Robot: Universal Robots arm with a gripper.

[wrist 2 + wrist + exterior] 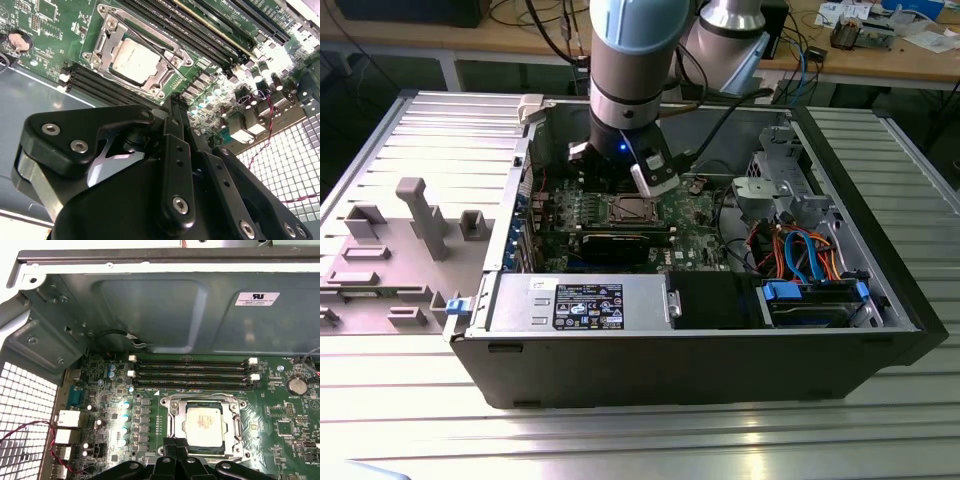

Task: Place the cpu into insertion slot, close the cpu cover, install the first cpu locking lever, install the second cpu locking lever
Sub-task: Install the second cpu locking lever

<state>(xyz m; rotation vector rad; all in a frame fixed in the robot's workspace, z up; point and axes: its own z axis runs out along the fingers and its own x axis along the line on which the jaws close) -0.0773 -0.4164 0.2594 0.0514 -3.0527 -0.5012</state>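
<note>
While the grey-and-blue robot arm [625, 70] reaches down into the open black computer case [720, 350], its black gripper [620, 170] hangs just above the green circuit board [695, 215], close over the square silver-rimmed insertion slot [631, 210]. Both wrist views show the small flat square cpu with its silver-grey metal top [204, 426] already seated in that slot. Around the chip lies the thin silver metal cpu cover [176, 426], its square window framing the chip; in the second wrist view the same cover [102, 45] appears flat against the socket, and a thin wire lever [165, 50] runs along one edge of the chip [135, 61]. Whether that lever is latched cannot be told.

In the second wrist view the gripper's black fingers [176, 150] stand together with no gap visible between them and nothing held, their tips [175, 447] sitting just beside the socket's edge in the first wrist view.

Beside the socket run long black memory slots [192, 372]. Nearer the exterior view's front, a silver box with a black label [582, 303] spans the case, and orange and blue cables [805, 250] lie toward the exterior view's right. Everything rests on a ribbed metal table [640, 440], with a grey plastic fixture [415, 225] at the exterior view's left.
</note>
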